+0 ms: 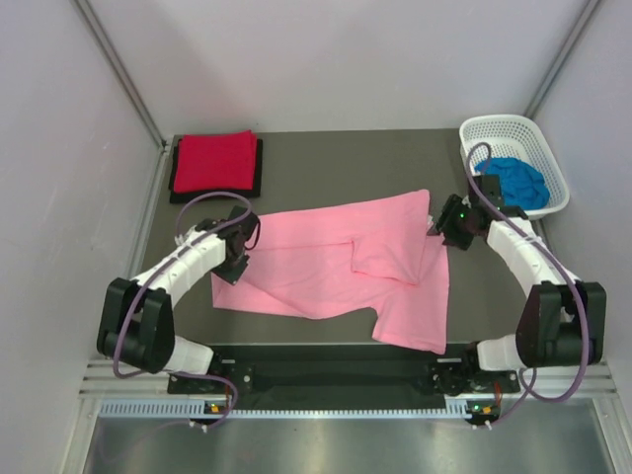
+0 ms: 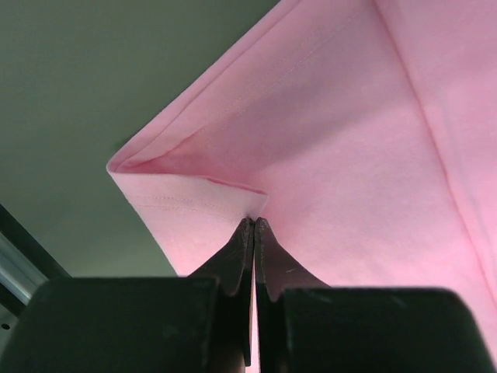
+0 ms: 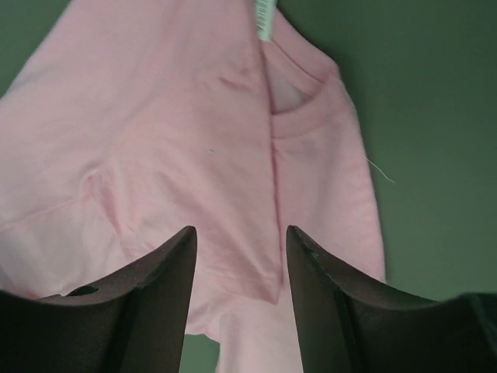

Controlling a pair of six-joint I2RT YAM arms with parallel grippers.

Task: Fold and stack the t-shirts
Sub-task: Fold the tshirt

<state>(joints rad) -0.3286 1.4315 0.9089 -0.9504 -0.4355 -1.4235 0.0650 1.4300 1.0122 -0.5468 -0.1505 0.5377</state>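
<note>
Dull grey-green tabletop (image 1: 326, 168) boxed in by pale walls. Across its middle, spread flat and partly folded over itself: light pink cotton t-shirt (image 1: 326, 262). Lies with its long axis running left to right, tilted a little toward the far right corner; collar (image 3: 299, 109) at the right end, hem at the left, one sleeve trailing toward the near edge. Left gripper (image 2: 254, 221) at the hem corner, jaws pressed fully together on a pinch of pink hem. Right gripper (image 3: 241, 233) over the collar end, jaws part open, holding nothing. Probably the step in hand: taking both ends for the next fold. To do it well, bring the right jaws down beside the collar, catch every layer there, and close firmly before lifting; then raise both ends level and together, keeping the cloth taut to avoid creases. Worth checking for a one-layer grip at the left corner. At the far left corner, folded red t-shirt (image 1: 214, 160) stacked on folded black t-shirt (image 1: 212, 197); at the far right corner, white plastic lattice basket (image 1: 499, 121) with crumpled bright blue t-shirt (image 1: 518, 181) inside.
</note>
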